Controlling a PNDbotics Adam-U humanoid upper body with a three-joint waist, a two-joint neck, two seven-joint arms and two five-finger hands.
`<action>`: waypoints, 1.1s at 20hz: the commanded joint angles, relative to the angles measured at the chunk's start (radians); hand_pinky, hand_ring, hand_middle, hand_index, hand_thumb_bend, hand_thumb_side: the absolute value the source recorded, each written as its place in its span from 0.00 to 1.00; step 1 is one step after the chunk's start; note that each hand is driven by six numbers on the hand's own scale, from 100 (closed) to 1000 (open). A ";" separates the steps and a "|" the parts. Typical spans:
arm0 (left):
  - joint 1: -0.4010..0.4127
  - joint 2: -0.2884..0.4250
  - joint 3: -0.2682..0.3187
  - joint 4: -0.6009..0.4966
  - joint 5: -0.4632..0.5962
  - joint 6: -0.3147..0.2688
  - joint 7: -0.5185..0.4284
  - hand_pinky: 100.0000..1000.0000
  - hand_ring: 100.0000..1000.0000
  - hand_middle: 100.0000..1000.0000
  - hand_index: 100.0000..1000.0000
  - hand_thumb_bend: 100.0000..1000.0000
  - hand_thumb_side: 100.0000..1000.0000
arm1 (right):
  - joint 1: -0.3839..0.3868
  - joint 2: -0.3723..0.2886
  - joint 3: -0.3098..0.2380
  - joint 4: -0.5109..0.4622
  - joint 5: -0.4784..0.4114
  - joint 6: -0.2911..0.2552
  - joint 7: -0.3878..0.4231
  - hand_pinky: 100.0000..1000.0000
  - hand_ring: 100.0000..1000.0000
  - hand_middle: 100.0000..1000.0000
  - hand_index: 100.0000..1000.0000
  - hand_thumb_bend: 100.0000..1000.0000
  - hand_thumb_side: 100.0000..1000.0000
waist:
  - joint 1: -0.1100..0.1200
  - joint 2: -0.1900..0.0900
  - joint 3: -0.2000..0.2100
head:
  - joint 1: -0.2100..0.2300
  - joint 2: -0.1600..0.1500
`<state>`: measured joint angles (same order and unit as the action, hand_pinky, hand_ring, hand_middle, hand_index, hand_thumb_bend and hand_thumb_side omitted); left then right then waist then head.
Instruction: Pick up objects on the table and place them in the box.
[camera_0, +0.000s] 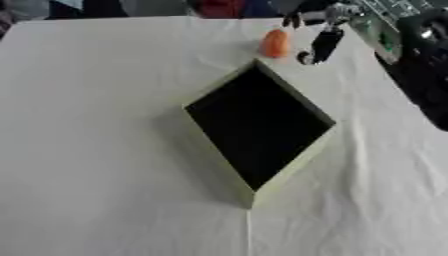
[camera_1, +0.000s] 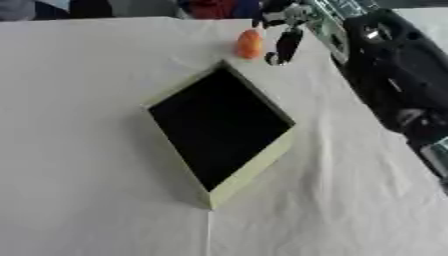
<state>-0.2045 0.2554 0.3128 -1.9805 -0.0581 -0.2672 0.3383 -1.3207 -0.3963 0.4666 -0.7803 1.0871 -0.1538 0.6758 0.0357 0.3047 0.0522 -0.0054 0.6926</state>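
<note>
A small orange object (camera_0: 276, 44) lies on the white cloth near the table's far edge. Just to its right hangs my right hand (camera_0: 325, 42), reaching in from the upper right with fingers pointing left, relaxed and apart from the object; it holds nothing. The box (camera_0: 293, 167) sits mid-table, turned like a diamond, with pale yellow-green walls and a dark inside in which nothing shows. Its far corner points toward the orange object. My left hand is out of sight.
My black right arm (camera_1: 394, 75) fills the upper right side. The white tablecloth (camera_0: 96, 150) spreads wide to the left of the box and in front of it. Dark and red shapes line the far edge.
</note>
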 joint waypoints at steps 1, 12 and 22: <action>-0.012 0.012 0.000 -0.019 0.003 -0.001 -0.007 0.58 0.60 0.69 0.75 0.00 0.62 | -0.035 0.019 -0.044 0.058 0.060 -0.004 -0.042 0.96 0.92 0.85 1.00 0.10 0.24 | 0.003 -0.015 0.005 | -0.007 -0.011; -0.013 0.005 -0.001 -0.019 0.005 0.001 -0.015 0.58 0.60 0.69 0.75 0.00 0.63 | -0.050 0.048 -0.138 0.139 0.177 0.025 -0.177 0.95 0.92 0.83 1.00 0.01 0.24 | 0.008 -0.001 0.014 | -0.017 -0.017; -0.014 0.006 -0.003 -0.019 0.004 0.001 -0.029 0.58 0.60 0.69 0.75 0.00 0.63 | -0.057 0.028 -0.133 0.001 0.156 0.099 -0.154 0.95 0.92 0.81 0.99 0.00 0.21 | 0.012 0.010 0.018 | -0.021 -0.022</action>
<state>-0.2099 0.2468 0.3107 -1.9805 -0.0539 -0.2648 0.3152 -1.3476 -0.3438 0.3385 -0.7407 1.2524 -0.0674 0.5182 0.0465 0.3331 0.0686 -0.0241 0.6820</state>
